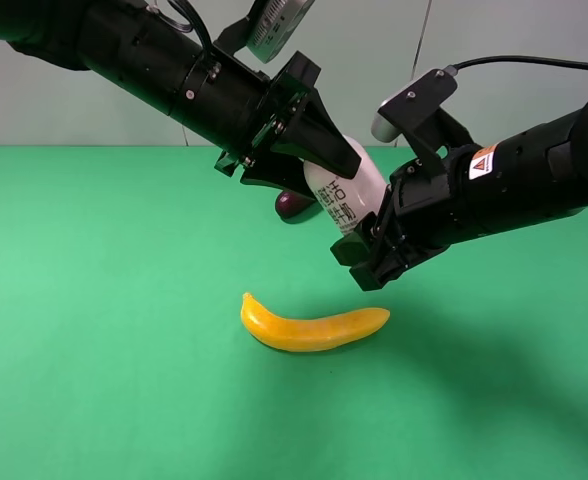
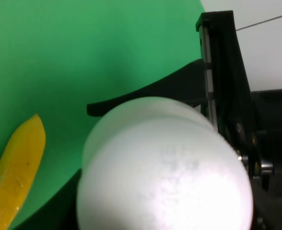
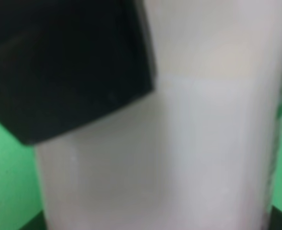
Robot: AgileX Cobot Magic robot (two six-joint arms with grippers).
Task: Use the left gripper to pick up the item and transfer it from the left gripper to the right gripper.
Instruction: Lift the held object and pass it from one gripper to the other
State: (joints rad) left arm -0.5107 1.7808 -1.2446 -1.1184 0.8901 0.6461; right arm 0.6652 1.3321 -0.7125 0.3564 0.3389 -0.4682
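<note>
Hanging tilted, bottle (image 1: 352, 192), lower end in right pincer (image 1: 364, 240)

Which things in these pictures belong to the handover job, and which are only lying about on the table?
Part of the job: white bottle, left gripper, right gripper.

Only lying about: yellow banana, dark purple eggplant, both on the green table.

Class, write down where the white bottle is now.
In the exterior high view the white bottle hangs near the centre, above the banana, held by the left pincer with its lower end in the right pincer.
</note>
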